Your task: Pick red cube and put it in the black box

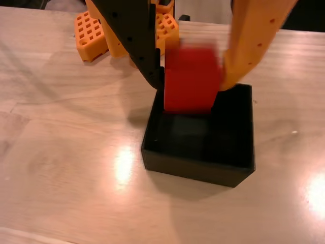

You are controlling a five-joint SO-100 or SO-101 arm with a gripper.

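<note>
Nearest us sits the square black plastic box (pixel 203 162); above its far side, our black-and-orange gripper (pixel 190 84) clamps the red cube (pixel 190 81) between its fingers

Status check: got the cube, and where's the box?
Gripper shut on red cube. Cube above the open black box, not released. Nothing in the way.

Cube (pixel 190 79) btwn jaws, above box (pixel 203 165), box on table (pixel 61 168)
</note>
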